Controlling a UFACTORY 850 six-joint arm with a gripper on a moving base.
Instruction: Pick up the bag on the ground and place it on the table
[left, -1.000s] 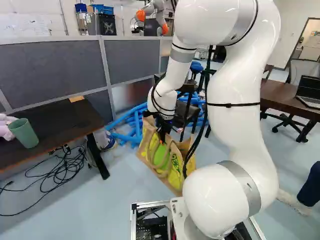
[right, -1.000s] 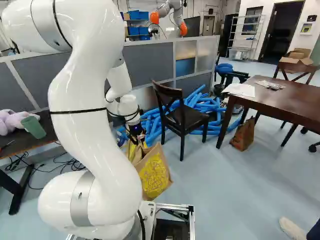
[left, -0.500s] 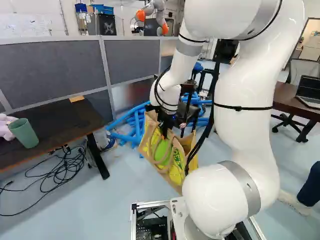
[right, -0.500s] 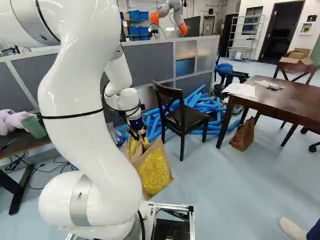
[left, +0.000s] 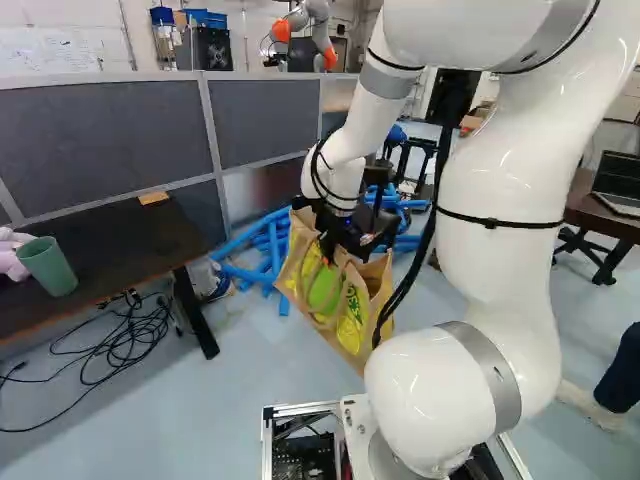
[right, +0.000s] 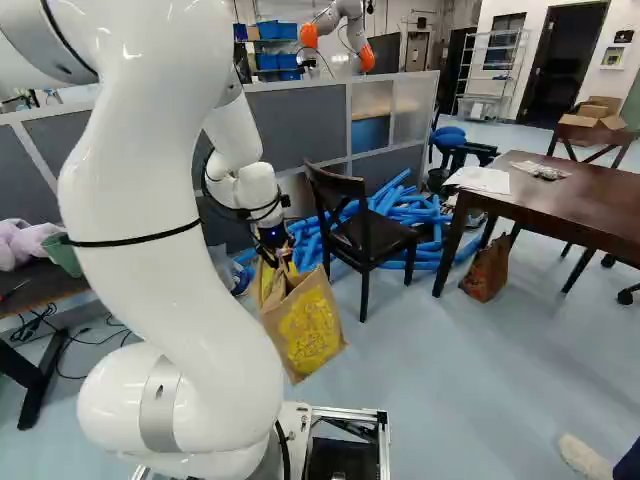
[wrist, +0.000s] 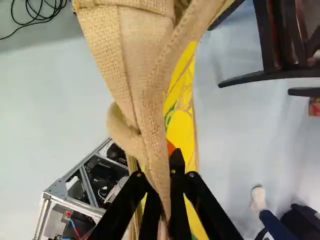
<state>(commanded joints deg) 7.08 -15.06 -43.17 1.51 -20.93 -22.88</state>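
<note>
Arm (left: 500, 180) has drawn back and up, gripper (left: 329, 258) and bag (right: 312, 330) rising with it. Both fingers clamped on a strap (wrist: 156, 117), cloth pinched between. Bag below the gripper; dark chair (right: 378, 235) off to one side.

In the left base view, a cup (left: 48, 266) is on the worktop (left: 125, 240) at the left. In the right base view, the chair (right: 378, 240) is right of the bag (right: 308, 328), the other worktop (right: 590, 212) is right of the chair, and tubes (right: 431, 212) lie behind the chair.
</note>
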